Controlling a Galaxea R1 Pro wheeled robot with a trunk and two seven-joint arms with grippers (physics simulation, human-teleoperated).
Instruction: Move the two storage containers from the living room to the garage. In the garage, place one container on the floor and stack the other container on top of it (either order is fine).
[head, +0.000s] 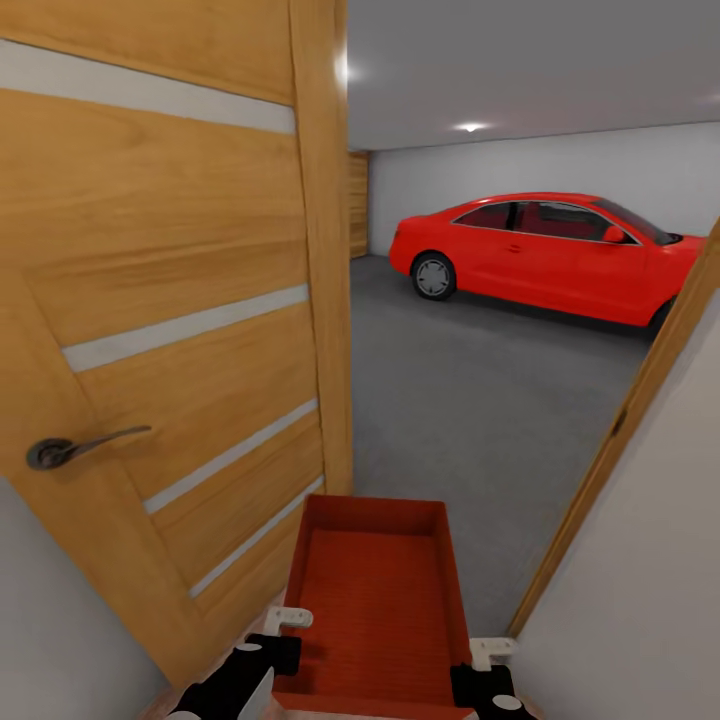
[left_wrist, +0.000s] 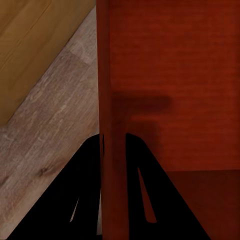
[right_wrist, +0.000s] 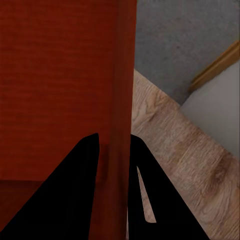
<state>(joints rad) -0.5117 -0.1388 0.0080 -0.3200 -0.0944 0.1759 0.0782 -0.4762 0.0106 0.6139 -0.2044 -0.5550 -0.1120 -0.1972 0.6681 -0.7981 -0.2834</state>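
I'm at the doorway with one bin (head: 375, 600) carried out in front of me, its far end pointing into the garage toward the red car (head: 545, 255). My left hand (left_wrist: 114, 145) is clamped on the bin's left wall, one finger inside and one outside, and my right hand (right_wrist: 114, 145) grips the right wall the same way. Both wrist views show the wood-plank floor (left_wrist: 55, 125) under the bin, and the right one also shows the grey concrete floor (right_wrist: 185, 45) starting just past the threshold. The open door (head: 170, 330) stands close beside the bin on its left, and the door frame (head: 640, 410) leans in on the right, with the bin between them. My worry is the squeeze: if I drift left, the bin's corner or my left arm could catch the door, and a drift right could clip the frame. Either knock could twist the thin walls out of my pinch and drop the bin on the threshold. Uneven arm motion during the drive could also tilt it.
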